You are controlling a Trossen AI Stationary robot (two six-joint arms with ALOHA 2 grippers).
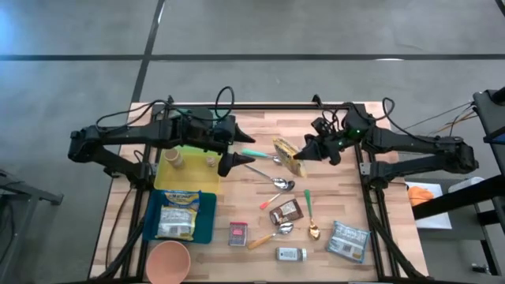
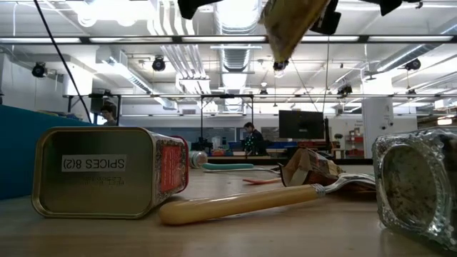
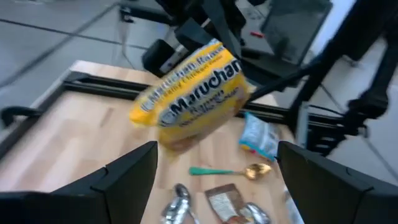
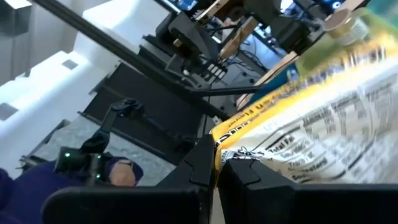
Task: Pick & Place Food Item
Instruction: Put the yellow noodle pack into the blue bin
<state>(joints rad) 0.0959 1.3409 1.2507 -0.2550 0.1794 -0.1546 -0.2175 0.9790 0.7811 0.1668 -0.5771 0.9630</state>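
The left gripper frames the scene with its 2 dark fingers spread wide apart, nothing between them. Beyond them a yellow Maruchan ramen packet hangs tilted above the wooden table, pinched from the side by the other arm's gripper. On the table lie a green-handled spoon, 2 silver spoons, a brown packet and a light blue packet.

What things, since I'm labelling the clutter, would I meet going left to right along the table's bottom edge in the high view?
pink bowl → red spice tin → small glass jar → grey snack packet. The cream-handled spoon is left out: it spans tin to jar.
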